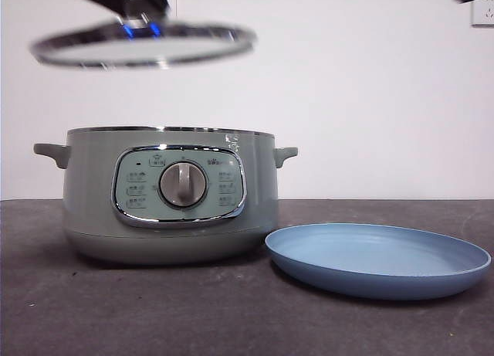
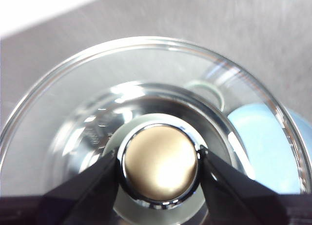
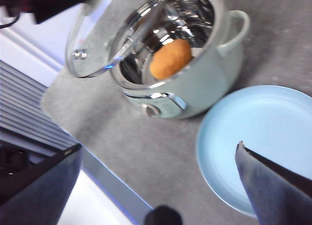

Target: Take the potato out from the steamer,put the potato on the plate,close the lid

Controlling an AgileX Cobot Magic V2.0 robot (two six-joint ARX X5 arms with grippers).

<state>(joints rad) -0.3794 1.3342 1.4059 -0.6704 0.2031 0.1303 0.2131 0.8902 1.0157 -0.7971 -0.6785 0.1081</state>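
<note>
Above the counter (image 1: 116, 310), lid (image 1: 143, 45) hoisted clear by left gripper (image 2: 161, 169) clenched on its knob, exposing potato (image 3: 170, 58) in steamer (image 1: 170, 194) for right gripper (image 3: 156, 186), fingers spread, beside empty plate (image 1: 378, 259).

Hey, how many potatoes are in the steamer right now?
1. A single potato sits inside the open steamer, seen from the right wrist view. The pot wall hides part of the inside, so another could be out of sight.
</note>
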